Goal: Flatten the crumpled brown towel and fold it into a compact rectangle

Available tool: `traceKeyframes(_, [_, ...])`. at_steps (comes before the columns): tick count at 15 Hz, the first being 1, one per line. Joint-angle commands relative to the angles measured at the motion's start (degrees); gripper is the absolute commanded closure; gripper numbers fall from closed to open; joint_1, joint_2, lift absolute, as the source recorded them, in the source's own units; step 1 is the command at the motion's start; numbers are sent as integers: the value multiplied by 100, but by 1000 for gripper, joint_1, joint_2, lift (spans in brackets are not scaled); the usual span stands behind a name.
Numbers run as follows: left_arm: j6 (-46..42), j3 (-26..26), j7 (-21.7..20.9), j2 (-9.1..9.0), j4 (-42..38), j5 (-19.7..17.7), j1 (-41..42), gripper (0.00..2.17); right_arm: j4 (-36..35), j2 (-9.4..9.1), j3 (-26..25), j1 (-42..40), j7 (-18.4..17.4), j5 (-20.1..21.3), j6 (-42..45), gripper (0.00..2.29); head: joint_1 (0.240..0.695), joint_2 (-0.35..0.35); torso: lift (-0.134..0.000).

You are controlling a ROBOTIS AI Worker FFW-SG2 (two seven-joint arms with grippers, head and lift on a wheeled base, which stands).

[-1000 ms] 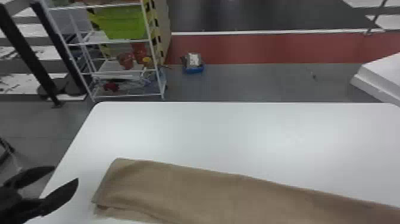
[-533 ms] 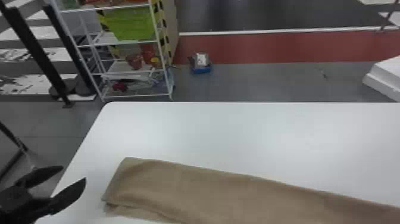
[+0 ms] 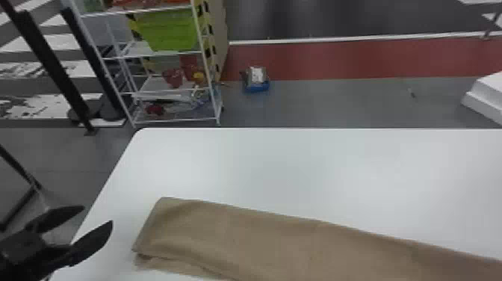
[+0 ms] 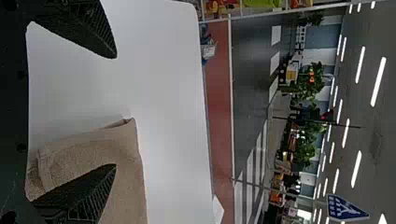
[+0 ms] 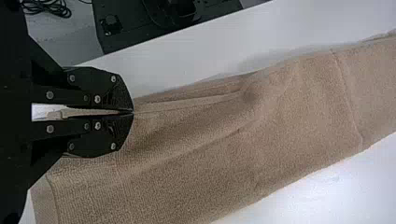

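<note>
Right end effector (image 5: pixel 133 112) pinches the nubby, softly creased brown towel (image 5: pixel 289 121).

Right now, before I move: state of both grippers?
Black two-fingered left gripper: open, empty.
Black two-fingered right gripper: closed, pinching the brown cloth towel.
</note>
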State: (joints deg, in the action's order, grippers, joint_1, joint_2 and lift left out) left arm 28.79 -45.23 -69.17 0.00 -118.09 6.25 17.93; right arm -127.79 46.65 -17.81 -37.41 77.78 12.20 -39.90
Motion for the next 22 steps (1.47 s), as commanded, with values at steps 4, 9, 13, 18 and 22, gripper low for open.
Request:
traceKeyframes(4, [0,32,17,-15,-12,-1,-9,46,-159,230,-267,-548,54,291,302,1055,695,120,-124])
traceKeyframes(9, [0,41,8,-15,-12,-1,-9,46,-27,186,-179,-460,54,344,425,1035,695,84,-124])
traceKeyframes(13, [17,-12,0,-15,-39,-10,-9,46,88,-33,-592,-152,54,-842,337,299,695,92,-124])
traceKeyframes(18, [35,120,61,-15,5,-19,-9,46,589,-745,-970,692,54,-1976,-313,299,695,136,-124])
traceKeyframes(22, [105,375,88,-15,49,-256,0,76,2021,-1097,-926,1773,-545,-2609,-594,299,695,82,-124])
